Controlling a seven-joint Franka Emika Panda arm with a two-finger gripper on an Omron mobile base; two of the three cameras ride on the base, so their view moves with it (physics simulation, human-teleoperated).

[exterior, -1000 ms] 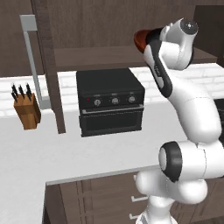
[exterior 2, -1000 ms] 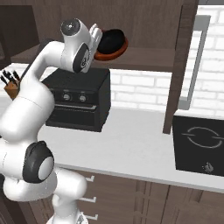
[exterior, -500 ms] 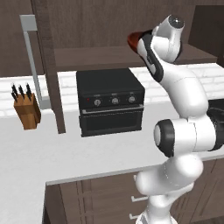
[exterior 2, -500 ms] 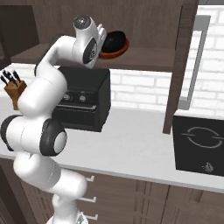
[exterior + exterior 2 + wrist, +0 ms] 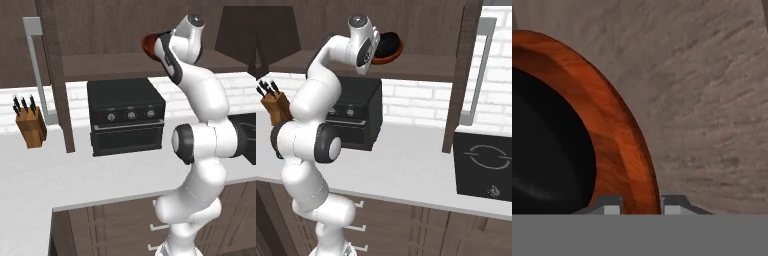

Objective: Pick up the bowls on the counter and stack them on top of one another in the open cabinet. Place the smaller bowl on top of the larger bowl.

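— Up in the open cabinet point(image 5: 421, 65), has the arm moved since a second ago?

— Yes, it has swung further in over the shelf, above the black oven point(image 5: 126, 116) on the table point(image 5: 75, 175).

— And the bowls?

— From the right, the smaller bowl point(image 5: 385, 45) sits inside the larger bowl point(image 5: 397, 51). The hand view shows the jaws point(image 5: 641, 204) pinching the reddish rim.

Kitchen: counter point(image 5: 75, 175), toaster oven point(image 5: 126, 116), cooktop point(image 5: 483, 167).
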